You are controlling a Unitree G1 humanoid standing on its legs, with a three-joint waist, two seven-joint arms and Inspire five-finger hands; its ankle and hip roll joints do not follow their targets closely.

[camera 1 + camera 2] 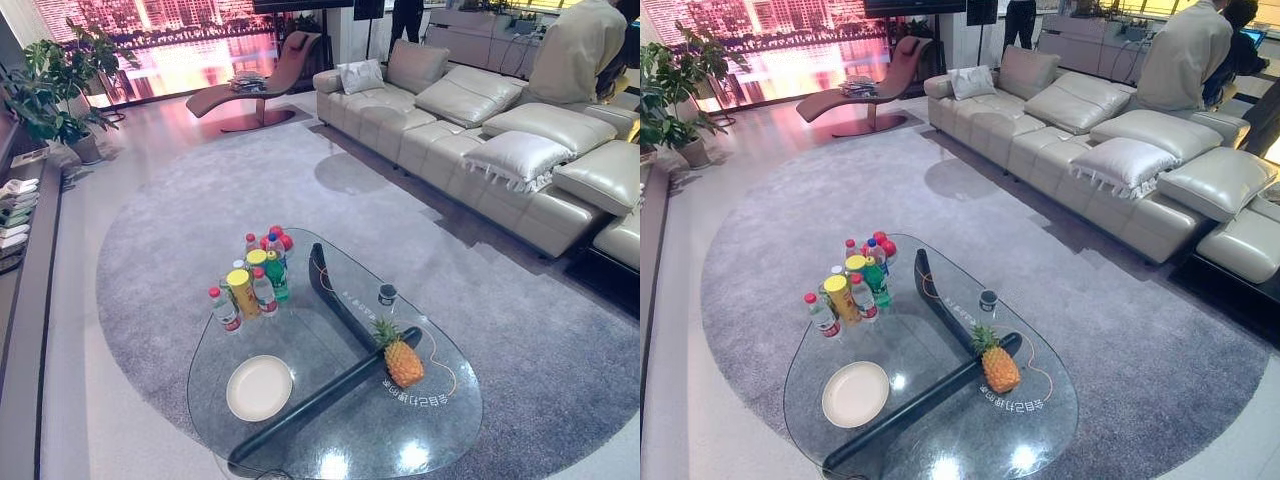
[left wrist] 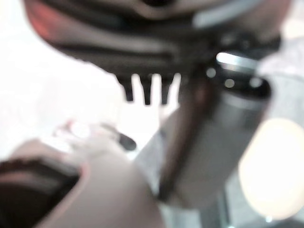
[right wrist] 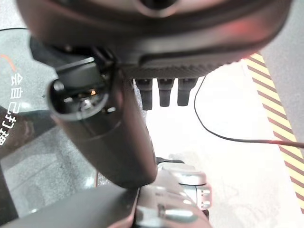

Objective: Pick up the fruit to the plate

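Both hands' fingers are spread open; pineapple (image 1: pixel 402 360) stands upright, crown up, apart from plate (image 1: pixel 259 387).

Not much here you can actually read. The glass table (image 1: pixel 300 330) has a curved line of white lettering (image 1: pixel 415 400) printed on its top, right beside the pineapple (image 1: pixel 402 360). It isn't Latin script and I can't make it out from where I stand. A finer line of print (image 1: pixel 355 297) runs across the glass near the small cup (image 1: pixel 387 294), way too tiny. The right wrist view catches some of those white characters (image 3: pixel 16 90) through the glass too. The bottles (image 1: pixel 255 280) all have colourful labels, none legible. Yellow-and-black striped tape (image 3: pixel 280 128) marks the floor, no words on it.
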